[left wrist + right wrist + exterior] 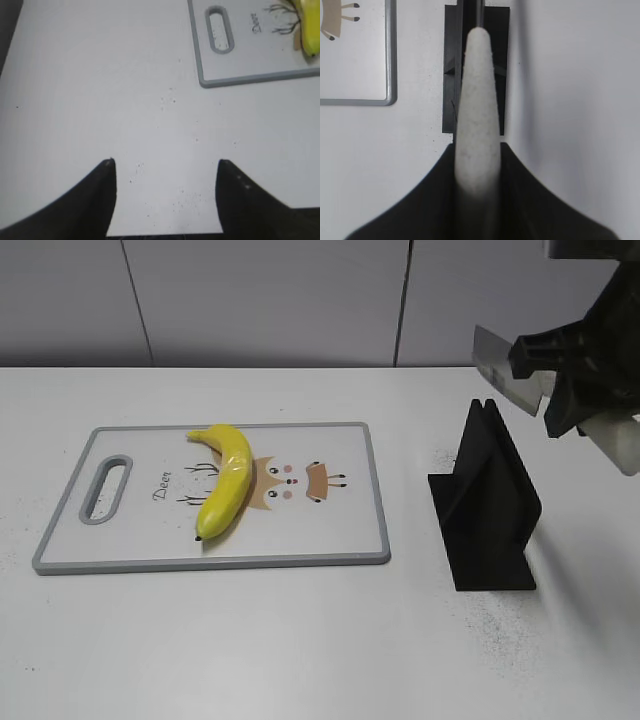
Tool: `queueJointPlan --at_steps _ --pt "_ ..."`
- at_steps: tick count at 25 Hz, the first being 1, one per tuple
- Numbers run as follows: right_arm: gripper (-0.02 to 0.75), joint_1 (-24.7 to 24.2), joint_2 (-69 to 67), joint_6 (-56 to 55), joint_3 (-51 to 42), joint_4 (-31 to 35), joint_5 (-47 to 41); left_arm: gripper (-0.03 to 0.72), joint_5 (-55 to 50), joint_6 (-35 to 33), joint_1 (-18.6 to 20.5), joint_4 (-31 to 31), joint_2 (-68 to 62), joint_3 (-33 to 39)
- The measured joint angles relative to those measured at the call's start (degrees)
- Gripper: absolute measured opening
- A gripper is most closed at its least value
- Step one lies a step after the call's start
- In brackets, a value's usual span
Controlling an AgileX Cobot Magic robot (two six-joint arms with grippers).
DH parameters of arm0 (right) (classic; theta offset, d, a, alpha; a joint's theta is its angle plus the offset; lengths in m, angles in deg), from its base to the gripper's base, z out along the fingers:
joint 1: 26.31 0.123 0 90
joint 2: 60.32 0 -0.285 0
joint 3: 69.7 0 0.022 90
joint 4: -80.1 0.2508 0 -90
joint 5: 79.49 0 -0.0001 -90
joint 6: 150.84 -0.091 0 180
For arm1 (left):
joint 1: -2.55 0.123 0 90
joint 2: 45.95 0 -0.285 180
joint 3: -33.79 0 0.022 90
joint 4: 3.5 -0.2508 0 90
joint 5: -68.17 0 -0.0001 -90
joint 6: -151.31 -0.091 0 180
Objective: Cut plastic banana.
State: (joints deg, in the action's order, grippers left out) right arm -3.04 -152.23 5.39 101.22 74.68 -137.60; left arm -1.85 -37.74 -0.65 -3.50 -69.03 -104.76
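Note:
The plastic banana (227, 480), glossy yellow and curved, lies on the white cutting board (200, 562), dark tip toward the front. Its edge shows at the top right of the left wrist view (310, 25). My right gripper (580, 380) is shut on the white handle of a knife (477, 100), held in the air above the black knife stand (490, 500), well right of the banana. The grey blade (505, 365) points left. My left gripper (165, 162) is open and empty over bare table left of the board (250, 77); it is out of the exterior view.
The grey-rimmed board has a handle slot (105, 490) at its left end and a deer drawing under the banana. Its corner shows in the right wrist view (390, 50). The slotted stand (451, 75) stands to the right of the board. A wall runs behind the table.

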Motion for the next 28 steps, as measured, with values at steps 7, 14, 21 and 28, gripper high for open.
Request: queueJointPlan --at_steps 7,14,21,28 --pt "0.159 0.0 0.0 -0.2 -1.6 1.0 2.9 0.586 0.1 0.0 0.0 0.0 12.3 2.5" --pt "0.159 0.0 0.0 -0.2 -2.2 1.1 4.4 0.586 1.5 0.0 0.0 2.7 15.6 6.8" --pt "0.159 0.0 -1.4 -0.2 -2.2 1.1 5.2 0.558 6.6 0.0 0.0 5.6 15.6 8.6" --pt "0.159 0.0 -4.3 -0.2 -2.6 0.7 5.5 0.536 7.0 0.0 0.0 5.6 15.6 8.7"
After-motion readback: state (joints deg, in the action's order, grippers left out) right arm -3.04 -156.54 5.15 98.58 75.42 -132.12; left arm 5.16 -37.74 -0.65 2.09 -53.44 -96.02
